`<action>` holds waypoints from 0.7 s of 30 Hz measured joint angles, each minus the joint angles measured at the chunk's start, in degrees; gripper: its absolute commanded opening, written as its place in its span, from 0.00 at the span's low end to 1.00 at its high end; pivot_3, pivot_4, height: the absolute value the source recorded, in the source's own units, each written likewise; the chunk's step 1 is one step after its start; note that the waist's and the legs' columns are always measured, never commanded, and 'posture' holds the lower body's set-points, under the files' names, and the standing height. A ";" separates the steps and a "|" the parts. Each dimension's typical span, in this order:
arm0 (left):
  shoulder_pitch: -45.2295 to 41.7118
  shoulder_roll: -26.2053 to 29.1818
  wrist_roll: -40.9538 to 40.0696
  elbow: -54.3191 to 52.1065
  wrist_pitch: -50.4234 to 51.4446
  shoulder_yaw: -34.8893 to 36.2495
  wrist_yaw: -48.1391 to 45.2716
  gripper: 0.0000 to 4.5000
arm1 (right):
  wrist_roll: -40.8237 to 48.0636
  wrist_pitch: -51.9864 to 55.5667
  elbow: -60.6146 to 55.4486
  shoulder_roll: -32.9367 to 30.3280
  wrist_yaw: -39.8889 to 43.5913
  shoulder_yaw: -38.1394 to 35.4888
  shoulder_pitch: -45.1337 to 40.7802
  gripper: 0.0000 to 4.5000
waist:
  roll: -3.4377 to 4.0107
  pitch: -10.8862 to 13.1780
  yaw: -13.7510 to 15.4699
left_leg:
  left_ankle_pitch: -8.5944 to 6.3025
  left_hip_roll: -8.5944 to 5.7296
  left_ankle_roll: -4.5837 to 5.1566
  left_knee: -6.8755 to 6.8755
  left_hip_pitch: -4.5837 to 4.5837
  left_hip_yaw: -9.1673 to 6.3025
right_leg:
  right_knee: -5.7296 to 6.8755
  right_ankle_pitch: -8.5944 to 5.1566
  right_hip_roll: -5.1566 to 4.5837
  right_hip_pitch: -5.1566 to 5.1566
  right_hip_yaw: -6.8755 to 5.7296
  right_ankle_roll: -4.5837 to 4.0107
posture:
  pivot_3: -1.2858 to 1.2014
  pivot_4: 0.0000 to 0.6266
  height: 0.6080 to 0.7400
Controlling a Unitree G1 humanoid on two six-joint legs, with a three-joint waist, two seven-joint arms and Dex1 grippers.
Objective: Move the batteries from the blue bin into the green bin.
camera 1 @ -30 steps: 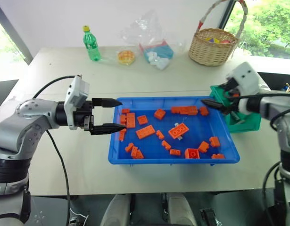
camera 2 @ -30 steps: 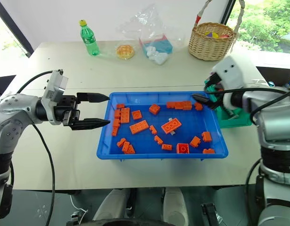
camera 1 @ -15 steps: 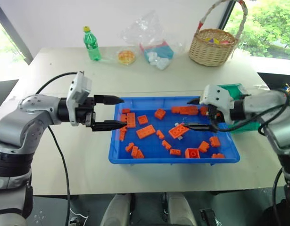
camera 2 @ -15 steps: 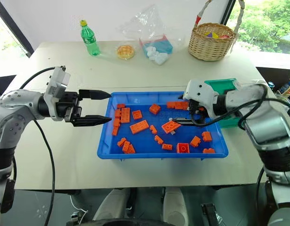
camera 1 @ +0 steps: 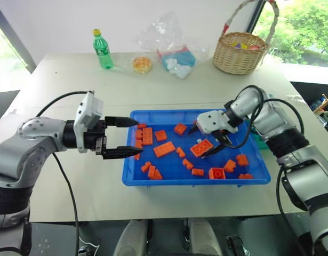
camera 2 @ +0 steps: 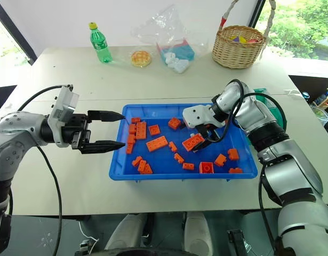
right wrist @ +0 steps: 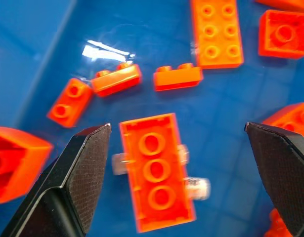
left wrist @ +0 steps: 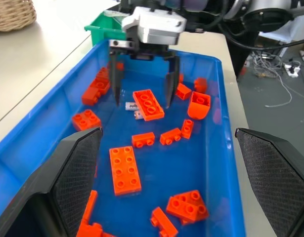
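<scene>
- The right gripper [left wrist: 141, 79] hangs over the middle of the blue bin [camera 1: 133, 178], jaws spread wide and empty, straddling a big orange brick [right wrist: 157, 170].
- The batteries [right wrist: 196, 186] lie under that brick: pale cylinder ends stick out on both its long sides, 2 on one side and 1 on the other, so how many there are I cannot tell.
- To do this well, I'd say nudge the brick aside or come in at an exposed end, so the fingers close on metal, not plastic.
- The green bin [left wrist: 105, 20] sits just beyond the blue bin's far end, behind the right arm.
- The left gripper [camera 1: 122, 137] waits at the blue bin's left wall, jaws apart, holding nothing.
</scene>
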 measured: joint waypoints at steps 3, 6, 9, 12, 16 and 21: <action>0.02 0.34 -0.76 -0.85 0.66 0.31 0.73 1.00 | -0.09 -3.25 3.42 0.08 0.07 1.59 -0.25 0.99 | -0.01 0.01 -0.12 | 0.00 -0.01 -0.01 0.00 0.00 0.00 | 0.01 0.00 0.00 -0.01 0.00 0.00 | 0.52 0.24 0.64; 0.40 0.53 -1.14 -1.16 0.92 1.19 1.04 1.00 | -0.09 -5.64 5.90 -0.15 0.12 2.80 -0.26 0.99 | -0.01 0.01 -0.35 | 0.01 0.00 -0.02 -0.04 0.01 0.00 | 0.04 0.00 0.01 -0.05 0.00 -0.01 | 0.52 0.24 0.64; 0.40 0.68 -1.14 -1.16 0.95 1.20 1.10 1.00 | -0.66 -7.53 8.31 -0.41 0.15 3.02 -0.28 0.99 | 0.00 0.01 -0.52 | 0.02 0.01 -0.03 -0.06 0.01 0.01 | 0.04 0.01 0.02 -0.06 0.01 -0.02 | 0.52 0.24 0.64; 0.30 0.67 -1.13 -1.14 0.95 1.17 1.12 1.00 | -1.19 -8.24 9.58 -0.32 0.15 2.99 -0.35 0.99 | 0.00 0.01 -0.48 | 0.02 0.01 -0.03 -0.06 0.01 0.01 | 0.04 0.01 0.02 -0.06 0.01 -0.02 | 0.52 0.24 0.64; -0.89 0.64 -1.11 -1.05 0.95 1.12 1.07 1.00 | -0.97 -7.33 9.69 0.03 0.15 2.97 -0.83 0.99 | 0.00 0.01 -0.42 | 0.02 0.01 -0.04 -0.06 0.01 0.01 | 0.04 0.01 0.02 -0.06 0.02 -0.03 | 0.52 0.24 0.64; -1.27 0.46 -1.02 -0.30 0.94 1.01 0.95 1.00 | 0.32 -6.02 9.26 -0.24 0.15 2.99 -0.84 0.58 | 0.00 0.01 -0.40 | 0.02 0.01 -0.04 -0.06 0.01 0.01 | 0.04 0.01 0.02 -0.06 0.02 -0.03 | 0.52 0.24 0.64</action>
